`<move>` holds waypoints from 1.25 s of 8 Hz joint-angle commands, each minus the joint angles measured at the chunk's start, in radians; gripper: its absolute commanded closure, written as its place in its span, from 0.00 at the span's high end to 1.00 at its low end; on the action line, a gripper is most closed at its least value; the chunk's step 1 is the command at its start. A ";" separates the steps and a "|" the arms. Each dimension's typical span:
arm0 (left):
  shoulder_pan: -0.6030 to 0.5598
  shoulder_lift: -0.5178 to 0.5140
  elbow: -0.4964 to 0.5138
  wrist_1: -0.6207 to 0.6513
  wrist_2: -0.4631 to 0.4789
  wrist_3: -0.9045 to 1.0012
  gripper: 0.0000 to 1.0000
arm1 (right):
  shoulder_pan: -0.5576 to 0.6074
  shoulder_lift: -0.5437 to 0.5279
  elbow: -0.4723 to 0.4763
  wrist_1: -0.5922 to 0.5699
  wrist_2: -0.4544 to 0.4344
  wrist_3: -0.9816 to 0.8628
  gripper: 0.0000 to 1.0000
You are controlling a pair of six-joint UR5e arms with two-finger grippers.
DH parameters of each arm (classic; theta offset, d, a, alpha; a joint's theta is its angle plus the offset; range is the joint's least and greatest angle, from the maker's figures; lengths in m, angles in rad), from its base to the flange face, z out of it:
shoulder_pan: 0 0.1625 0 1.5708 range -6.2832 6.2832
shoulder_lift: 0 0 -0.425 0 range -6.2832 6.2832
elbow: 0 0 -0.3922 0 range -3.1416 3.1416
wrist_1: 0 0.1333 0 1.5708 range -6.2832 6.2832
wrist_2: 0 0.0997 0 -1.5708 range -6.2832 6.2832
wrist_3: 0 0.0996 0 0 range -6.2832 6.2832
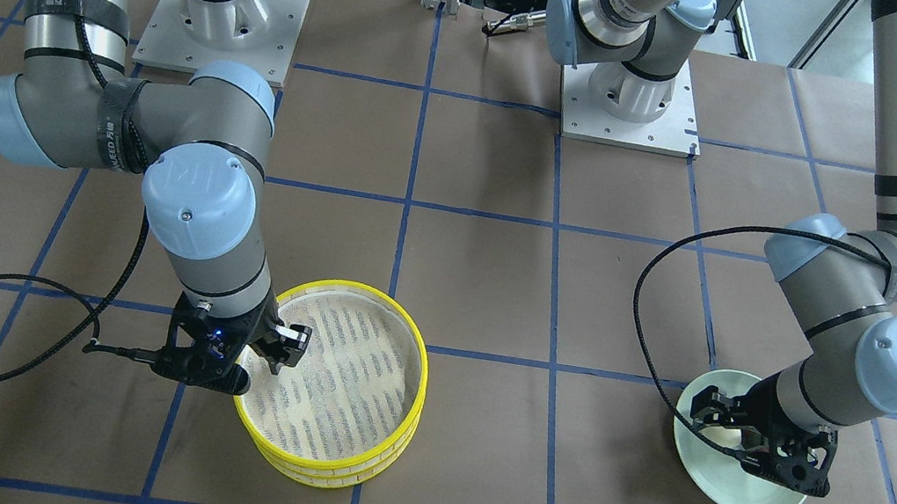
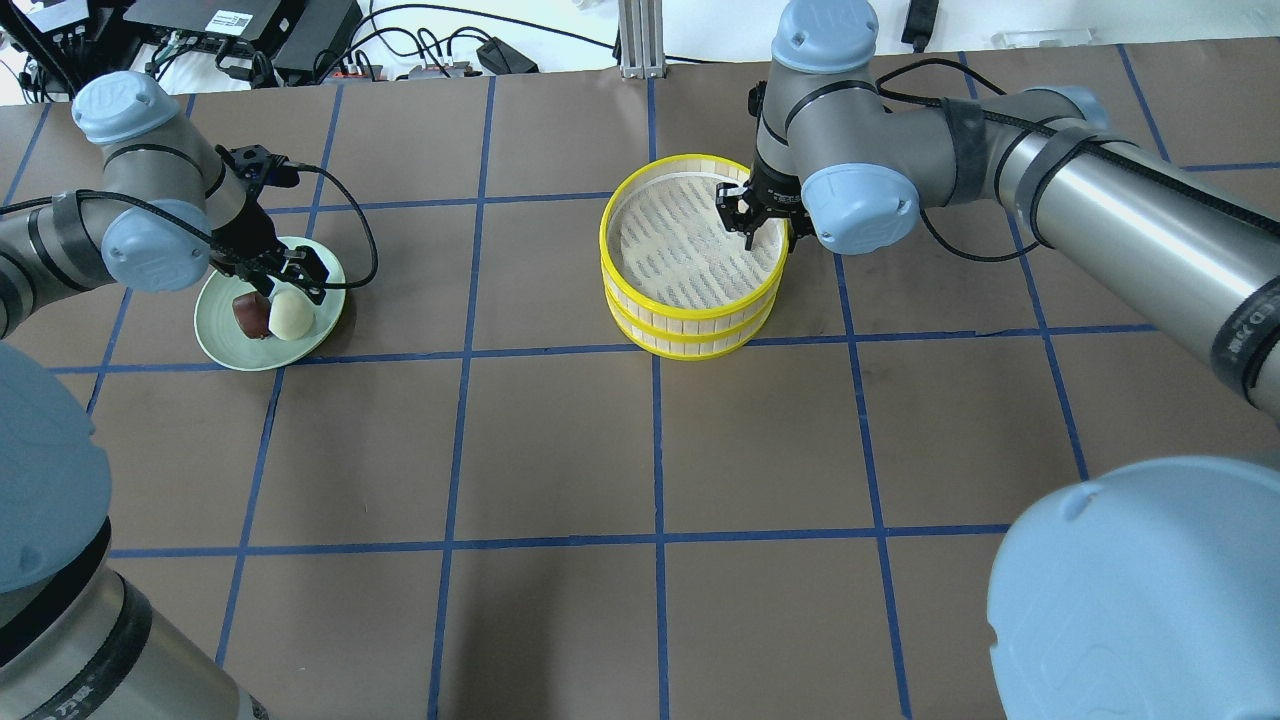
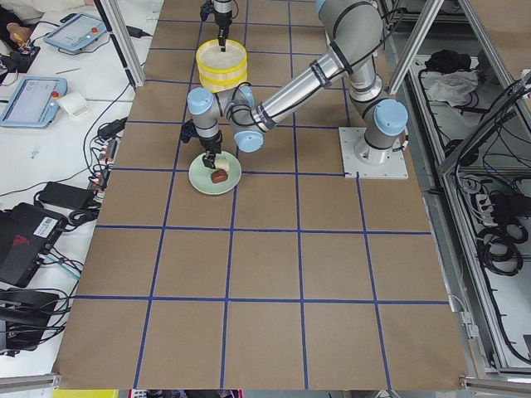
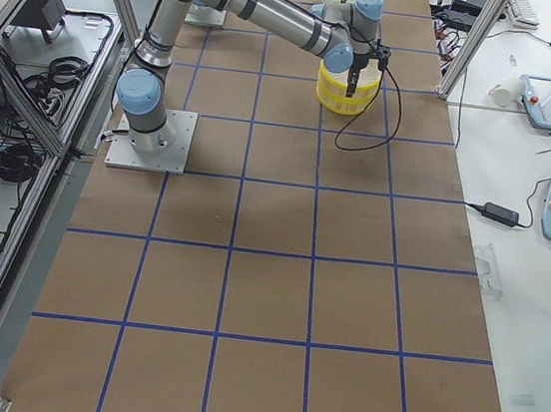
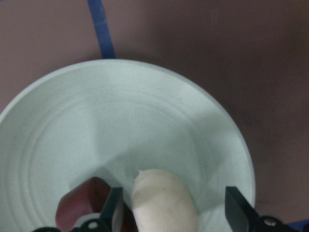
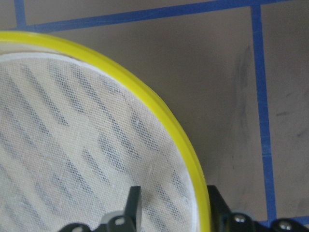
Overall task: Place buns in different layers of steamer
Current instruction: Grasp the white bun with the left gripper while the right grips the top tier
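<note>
The left gripper is hanging over the plate at the table's left, claw apart and straddling the white bun. The brown bun is lying just beside the white one, and one finger is sitting in the narrow gap between them. A close from here is risking a nudge that rolls the brown bun toward the plate's edge, or a squeeze that dents the soft white one.

The right gripper is standing over the steamer at the far middle of the table, claw apart, one finger inside over the mesh and one outside the rim. Gripped by that thin rim alone, the top tier is likely to tilt, slip, or drag the lower tier along.

The top tier is covering the lower floor. Both wrist views are showing the fingertips. In the front view the arm is hiding the buns, and whether they are touching is hard to make out.
</note>
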 commanded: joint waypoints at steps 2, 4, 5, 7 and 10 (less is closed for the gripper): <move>0.000 -0.001 -0.002 0.000 -0.004 0.008 0.78 | -0.003 -0.009 0.001 0.005 -0.002 -0.003 0.18; 0.000 -0.015 0.000 0.000 0.000 0.021 0.77 | -0.014 -0.020 0.001 0.018 -0.009 -0.003 0.05; 0.000 -0.015 0.002 0.000 0.000 0.024 0.76 | -0.014 -0.027 0.001 0.039 -0.007 -0.003 0.00; 0.000 -0.015 0.002 0.000 0.005 0.025 0.31 | -0.018 -0.061 -0.004 0.062 -0.004 -0.005 0.00; 0.002 0.002 0.002 -0.004 0.022 0.031 0.01 | -0.127 -0.180 -0.013 0.217 0.059 -0.089 0.00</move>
